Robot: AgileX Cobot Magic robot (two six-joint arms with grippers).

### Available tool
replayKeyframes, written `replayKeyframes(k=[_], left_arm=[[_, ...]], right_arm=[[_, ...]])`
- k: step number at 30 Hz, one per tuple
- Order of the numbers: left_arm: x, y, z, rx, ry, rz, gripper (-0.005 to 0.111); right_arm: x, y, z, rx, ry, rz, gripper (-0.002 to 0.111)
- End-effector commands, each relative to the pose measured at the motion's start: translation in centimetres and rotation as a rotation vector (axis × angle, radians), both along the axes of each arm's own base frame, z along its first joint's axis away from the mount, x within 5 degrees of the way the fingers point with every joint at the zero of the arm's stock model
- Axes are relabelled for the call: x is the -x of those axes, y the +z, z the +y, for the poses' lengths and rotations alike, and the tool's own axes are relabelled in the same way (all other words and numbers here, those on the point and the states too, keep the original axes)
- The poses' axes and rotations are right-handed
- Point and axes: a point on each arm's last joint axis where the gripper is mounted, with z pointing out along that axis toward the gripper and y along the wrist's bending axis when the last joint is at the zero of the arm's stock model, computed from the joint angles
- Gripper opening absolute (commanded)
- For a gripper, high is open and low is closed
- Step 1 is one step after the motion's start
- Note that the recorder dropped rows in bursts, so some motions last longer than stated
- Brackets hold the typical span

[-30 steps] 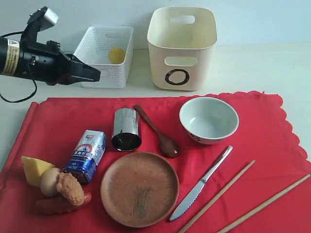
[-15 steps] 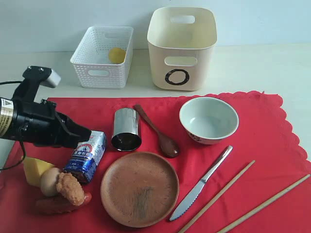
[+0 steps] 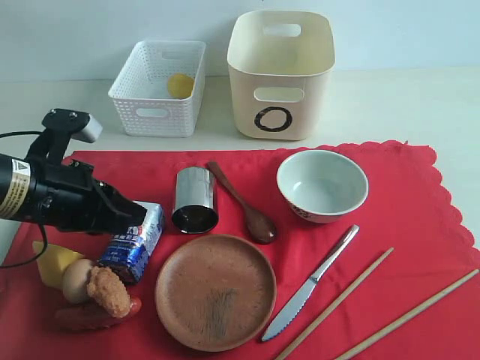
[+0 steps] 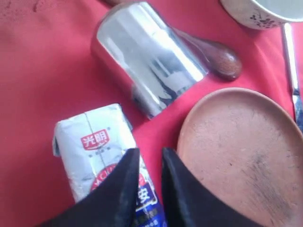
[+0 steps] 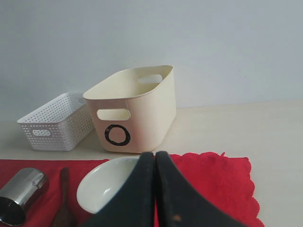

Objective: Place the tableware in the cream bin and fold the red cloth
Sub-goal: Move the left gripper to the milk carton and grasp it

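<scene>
The left gripper [image 4: 150, 153], jaws barely parted and empty, hovers over the milk carton [image 4: 92, 146], which is not tableware, so closing here risks grabbing the wrong item; the steel cup [image 4: 147, 61] sits just beside it on the red cloth [image 4: 42, 71], the cream bin [image 3: 281, 75] is well behind, and the right gripper [image 5: 155, 158] is closed

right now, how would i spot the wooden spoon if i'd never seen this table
Start at the red cloth spread before the cream bin. Between the steel cup and the grey-green bowl lies the wooden spoon, the only dark utensil there.
</scene>
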Motion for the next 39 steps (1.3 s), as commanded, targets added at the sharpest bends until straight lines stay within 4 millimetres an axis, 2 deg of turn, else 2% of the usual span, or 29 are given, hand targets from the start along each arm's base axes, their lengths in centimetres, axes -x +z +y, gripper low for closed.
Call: replayKeyframes(k=[1,4,9,14,21,26,36,39], left_arm=[[-0.1,0.1,0.2,-0.022,0.039,-0.018,0.044],[-0.2,0.0,0.2,-0.026,0.041,-0.018,0.057],[-0.5,-1.3,0.4,-0.060,0.052,0.016,0.065],[-0.9,-2.4,0.8,-0.122,0.089,0.019,0.065],[-0.3,-2.5,-0.9,-0.154,0.009,-0.016,0.068],[-0.4,-2.6,-1.2,-0.226,0.048,-0.062,0.074],[-0.4,-4.0,-1.2,-0.249,0.059,-0.016,0.070],[-0.4,-4.2,-1.2,-0.252,0.056,-0.007,0.064]], right_arm=[[0.0,0.0,0.0,0.007,0.001,-0.011,0.000],[0.0,0.0,0.0,0.007,0.001,-0.011,0.000],[0.0,0.0,0.0,0.007,0.001,-0.011,0.000],[0.0,0.0,0.0,0.007,0.001,-0.011,0.000],[0.0,0.0,0.0,0.007,0.001,-0.011,0.000],[0.0,0.0,0.0,0.007,0.001,-0.011,0.000],[0.0,0.0,0.0,0.007,0.001,-0.011,0.000],[0.0,0.0,0.0,0.007,0.001,-0.011,0.000]])
